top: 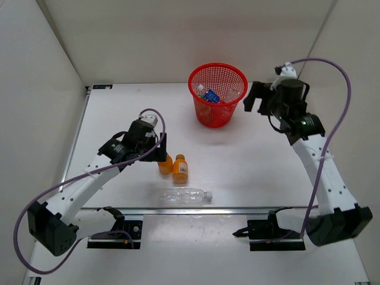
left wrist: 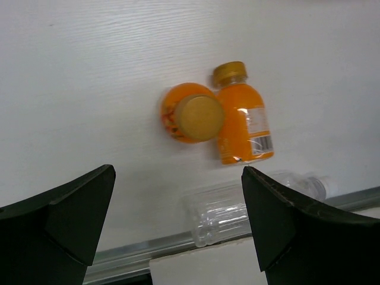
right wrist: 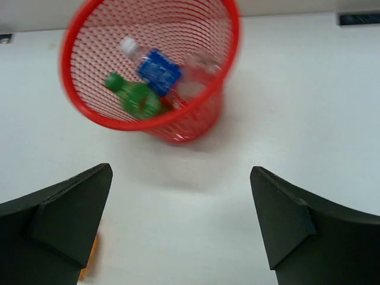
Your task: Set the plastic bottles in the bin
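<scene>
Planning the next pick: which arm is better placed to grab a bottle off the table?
Left. The open left gripper hangs just above the two orange bottles; the right gripper is away beside the bin.

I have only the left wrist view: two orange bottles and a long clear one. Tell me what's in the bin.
Observer: The bin holds a green bottle, a blue-labelled one and a blurred clear bottle.
Operator: Give me the bin's position.
Observer: It stands upright at the far centre, well beyond the left gripper.
Operator: Report the right gripper.
Observer: The right gripper hangs open and empty just right of the bin.
</scene>
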Controlling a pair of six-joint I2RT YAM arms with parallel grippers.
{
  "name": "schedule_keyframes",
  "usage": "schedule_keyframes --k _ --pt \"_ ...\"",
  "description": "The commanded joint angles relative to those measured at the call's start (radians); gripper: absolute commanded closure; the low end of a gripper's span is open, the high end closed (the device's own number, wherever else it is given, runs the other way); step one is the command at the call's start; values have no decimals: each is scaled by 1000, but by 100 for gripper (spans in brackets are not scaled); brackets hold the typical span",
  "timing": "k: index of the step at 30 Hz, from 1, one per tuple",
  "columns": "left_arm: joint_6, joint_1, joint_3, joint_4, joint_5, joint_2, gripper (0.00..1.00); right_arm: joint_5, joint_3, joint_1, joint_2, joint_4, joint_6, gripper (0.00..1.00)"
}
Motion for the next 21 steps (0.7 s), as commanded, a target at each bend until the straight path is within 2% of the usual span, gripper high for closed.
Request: schedule_keyframes --k 1,4,9,18,21 --pt "43 -71 38 100 39 63 1 45 -163 -101 -134 -76 33 1" --pt "40 -85 32 177 17 112 1 -6 -285 -196 -238 -96 38 1" --pt "40 -79 19 234 -57 193 1 -52 -359 -287 -318 -132 25 1" --pt "47 -71 -83 326 -44 276 2 -29 -418 -347 -367 -154 31 1" --pt "24 -82 -128 401 -57 261 6 -42 -445 -368 -396 -154 34 1"
